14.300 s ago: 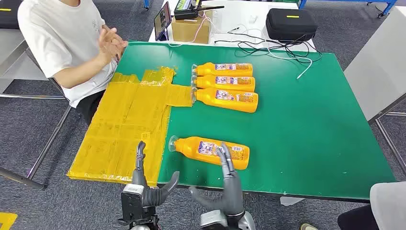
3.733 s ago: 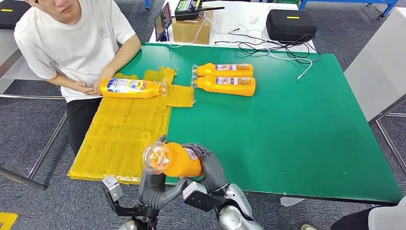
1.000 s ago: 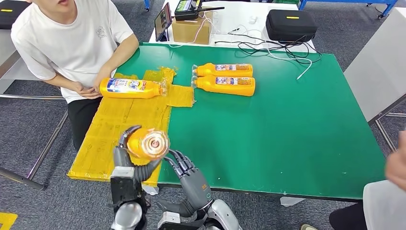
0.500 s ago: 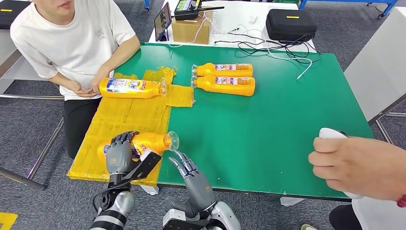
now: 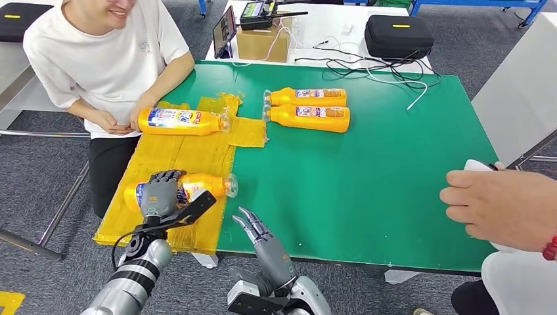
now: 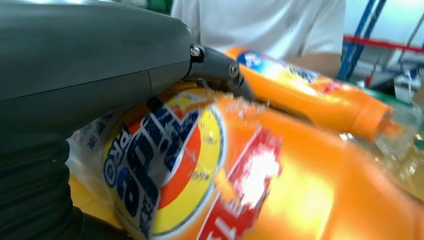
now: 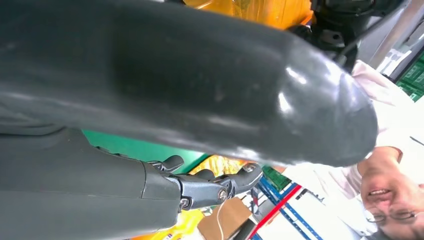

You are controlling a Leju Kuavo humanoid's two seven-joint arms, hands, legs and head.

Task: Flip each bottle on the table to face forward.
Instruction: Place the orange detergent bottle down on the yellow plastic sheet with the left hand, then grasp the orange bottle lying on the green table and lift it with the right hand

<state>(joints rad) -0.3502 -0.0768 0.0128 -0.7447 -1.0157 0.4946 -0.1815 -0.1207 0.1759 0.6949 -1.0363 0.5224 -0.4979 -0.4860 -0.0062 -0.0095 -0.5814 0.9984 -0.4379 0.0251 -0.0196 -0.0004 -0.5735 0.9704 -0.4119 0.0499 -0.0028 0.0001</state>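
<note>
Four orange detergent bottles total: two side by side (image 5: pixel 307 96) (image 5: pixel 309 117) on the green table (image 5: pixel 368 190), one (image 5: pixel 180 121) by the seated person (image 5: pixel 105 59), and one (image 5: pixel 190 188) lying on the yellow taped patch (image 5: pixel 171 164). The left hand (image 5: pixel 159 192) rests open on top of that last bottle, not gripping it. The right hand (image 5: pixel 259 233) hovers with fingers spread and empty, and another person's hand (image 5: pixel 502 210) reaches in at the table's right edge.

This looks like a robot test lab or workshop. A green work table (image 5: pixel 394 190) stands on grey carpet tiles, with a patch of yellow tape (image 5: pixel 171 170) marking one end, and blue metal frames (image 5: pixel 473 5) stand at the back. Behind it a white table (image 5: pixel 328 26) carries a tablet (image 5: pixel 223 29), a cardboard box (image 5: pixel 263 41), a black case (image 5: pixel 399 34) and loose cables (image 5: pixel 368 65), while a person in a white T-shirt (image 5: pixel 105 59) sits at the side.
</note>
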